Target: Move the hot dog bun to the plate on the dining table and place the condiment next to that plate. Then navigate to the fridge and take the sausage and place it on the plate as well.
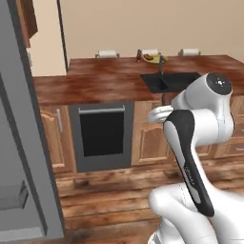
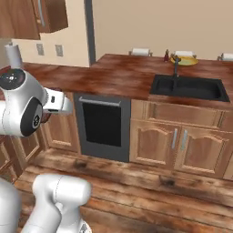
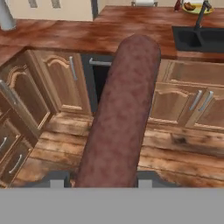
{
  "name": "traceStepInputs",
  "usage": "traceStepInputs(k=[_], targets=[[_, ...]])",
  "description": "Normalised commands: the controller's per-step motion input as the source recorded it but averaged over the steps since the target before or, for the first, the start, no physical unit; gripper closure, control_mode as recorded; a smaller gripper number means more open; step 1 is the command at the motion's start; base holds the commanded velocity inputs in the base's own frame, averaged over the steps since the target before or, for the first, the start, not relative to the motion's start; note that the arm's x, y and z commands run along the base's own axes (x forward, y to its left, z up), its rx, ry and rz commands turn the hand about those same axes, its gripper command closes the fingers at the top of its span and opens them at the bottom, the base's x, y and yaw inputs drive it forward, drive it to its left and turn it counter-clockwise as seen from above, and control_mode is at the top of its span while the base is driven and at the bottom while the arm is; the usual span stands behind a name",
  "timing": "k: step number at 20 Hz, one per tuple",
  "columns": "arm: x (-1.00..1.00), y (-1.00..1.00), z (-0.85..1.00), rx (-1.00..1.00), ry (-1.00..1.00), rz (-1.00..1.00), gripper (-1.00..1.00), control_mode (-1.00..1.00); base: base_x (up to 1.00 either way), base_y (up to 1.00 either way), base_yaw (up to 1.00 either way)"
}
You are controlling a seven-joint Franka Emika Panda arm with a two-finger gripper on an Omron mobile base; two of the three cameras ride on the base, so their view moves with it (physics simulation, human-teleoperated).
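The end effector (image 3: 105,181) is clamped on the sausage (image 3: 120,113), which juts forward from it above the wooden floor (image 3: 175,157). Far off on the dining table (image 2: 123,75), the plate (image 2: 184,60) holds the hot dog bun (image 1: 153,57), the condiment (image 2: 166,55) just beside it, near the black sink (image 2: 189,87).

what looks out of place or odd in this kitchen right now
Nothing looks spilled or damaged. The one unusual sight is the sausage, held in the gripper and sticking straight out over the wooden floor, away from any surface. On the dining table, the plate sits normally beyond the sink.
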Motion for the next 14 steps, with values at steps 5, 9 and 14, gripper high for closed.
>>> traceStepInputs(k=[5, 9, 14], targets=[[0.00, 0.00, 0.00, 0.00, 0.00, 0.00, 1.00, 1.00, 1.00, 0.00, -0.37], [0.00, 0.00, 0.00, 0.00, 0.00, 0.00, 1.00, 1.00, 1.00, -0.19, -0.29], [0.00, 0.00, 0.00, 0.00, 0.00, 0.00, 1.00, 1.00, 1.00, -0.88, -0.10]])
